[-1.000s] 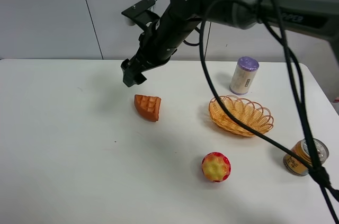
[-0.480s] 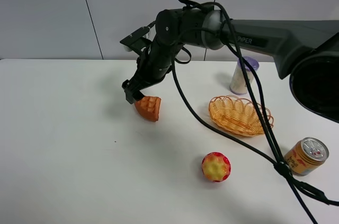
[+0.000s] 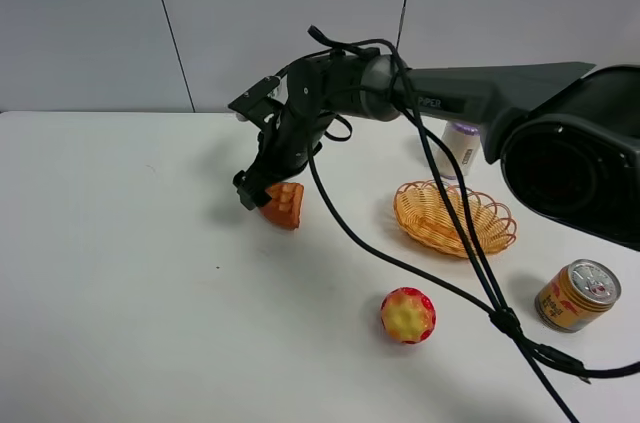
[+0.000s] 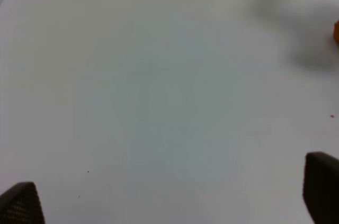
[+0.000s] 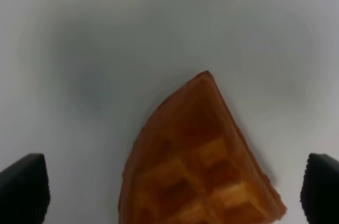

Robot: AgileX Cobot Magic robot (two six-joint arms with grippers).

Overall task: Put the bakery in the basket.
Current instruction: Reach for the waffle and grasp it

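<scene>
The bakery (image 3: pixel 283 205), an orange-brown waffle wedge, lies on the white table left of the basket (image 3: pixel 455 217), a golden wicker oval with a looped rim. My right gripper (image 3: pixel 256 190) reaches across the middle and hangs low over the wedge's left end, jaws open. In the right wrist view the bakery (image 5: pixel 198 160) lies between the two wide-apart fingertips (image 5: pixel 24 192), untouched. My left gripper (image 4: pixel 169 197) is open over bare table; its arm does not show in the exterior view.
A red-and-yellow bumpy ball (image 3: pixel 407 314) lies in front of the basket. An orange can (image 3: pixel 576 295) stands at the right edge. A white bottle with a purple lid (image 3: pixel 458 146) stands behind the basket. The right arm's cables (image 3: pixel 440 233) drape over the basket area.
My right gripper has come down and forward from above the table to just over the bakery. The bakery, basket, ball and can have not moved.
</scene>
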